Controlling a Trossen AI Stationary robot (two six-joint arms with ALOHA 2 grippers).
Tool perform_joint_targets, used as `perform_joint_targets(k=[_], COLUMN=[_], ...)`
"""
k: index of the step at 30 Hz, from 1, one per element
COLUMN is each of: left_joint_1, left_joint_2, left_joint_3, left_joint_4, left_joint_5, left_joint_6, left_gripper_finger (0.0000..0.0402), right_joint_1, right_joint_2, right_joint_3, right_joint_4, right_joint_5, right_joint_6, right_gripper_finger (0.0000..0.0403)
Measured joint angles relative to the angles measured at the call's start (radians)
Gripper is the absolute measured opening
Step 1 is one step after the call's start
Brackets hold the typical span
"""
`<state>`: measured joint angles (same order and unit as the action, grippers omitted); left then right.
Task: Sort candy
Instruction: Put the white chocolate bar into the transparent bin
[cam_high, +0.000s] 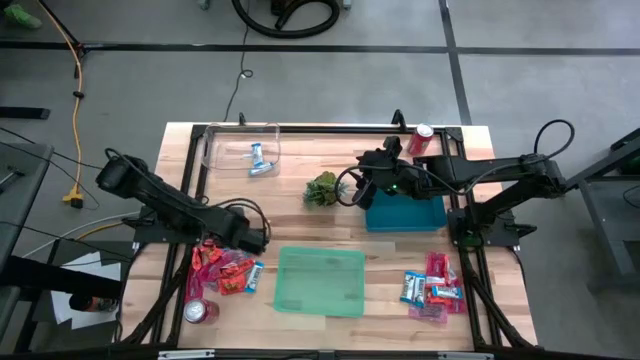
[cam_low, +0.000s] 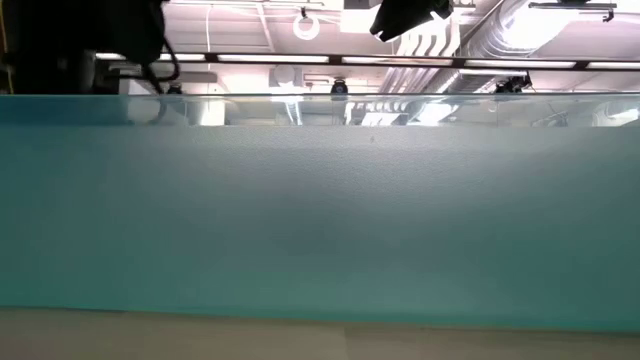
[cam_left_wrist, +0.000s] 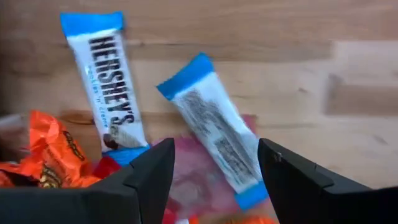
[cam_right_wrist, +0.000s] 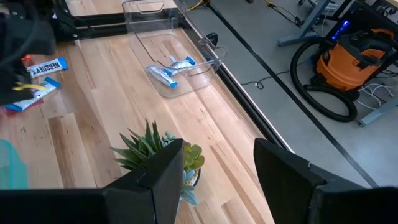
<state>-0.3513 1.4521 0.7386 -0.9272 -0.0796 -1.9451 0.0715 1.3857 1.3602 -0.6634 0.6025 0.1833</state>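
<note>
From above, I see my left hand (cam_high: 262, 240) at the table's (cam_high: 330, 215) left front, fingers partly open and empty, over a pile of candy (cam_high: 225, 270). Its wrist camera shows two blue-and-white bars (cam_left_wrist: 214, 127) below. Two more candies (cam_high: 260, 160) lie in the clear bin (cam_high: 240, 148). Centre front sits a green tray (cam_high: 320, 280). My right hand (cam_high: 362, 190) hovers open near the small plant (cam_high: 321, 189), beside the blue bin (cam_high: 405, 213), seemingly empty. A second candy heap (cam_high: 433, 285) lies right front.
</note>
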Motion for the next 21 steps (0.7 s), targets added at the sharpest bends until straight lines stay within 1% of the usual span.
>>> perform_joint_targets(k=[4, 9, 12, 15, 18, 21], left_joint_1=[0.000, 0.000, 0.000, 0.000, 0.000, 0.006], left_joint_2=[-0.048, -0.074, -0.079, -0.079, -0.086, -0.100], left_joint_3=[-0.071, -0.142, -0.167, -0.168, -0.171, -0.174], left_joint_4=[0.015, 0.132, 0.171, 0.172, 0.180, 0.182], left_joint_5=[0.000, -0.031, -0.051, -0.072, -0.098, -0.121], left_joint_6=[-0.106, -0.166, -0.203, -0.218, -0.203, -0.159], left_gripper_finger=[0.0215, 0.0215, 0.0215, 0.0213, 0.0196, 0.0152], right_joint_1=[0.000, 0.000, 0.000, 0.000, 0.000, 0.000], right_joint_2=[0.000, 0.001, 0.002, 0.002, 0.002, 0.002], right_joint_3=[0.000, 0.000, 0.000, 0.000, 0.000, 0.000], right_joint_4=[-0.006, -0.006, -0.006, -0.006, -0.006, -0.006], right_joint_5=[0.000, 0.000, 0.000, 0.000, 0.000, 0.000], right_joint_6=[0.000, 0.000, 0.000, 0.001, 0.002, 0.003], right_gripper_finger=[0.0190, 0.0190, 0.0190, 0.0190, 0.0190, 0.0190])
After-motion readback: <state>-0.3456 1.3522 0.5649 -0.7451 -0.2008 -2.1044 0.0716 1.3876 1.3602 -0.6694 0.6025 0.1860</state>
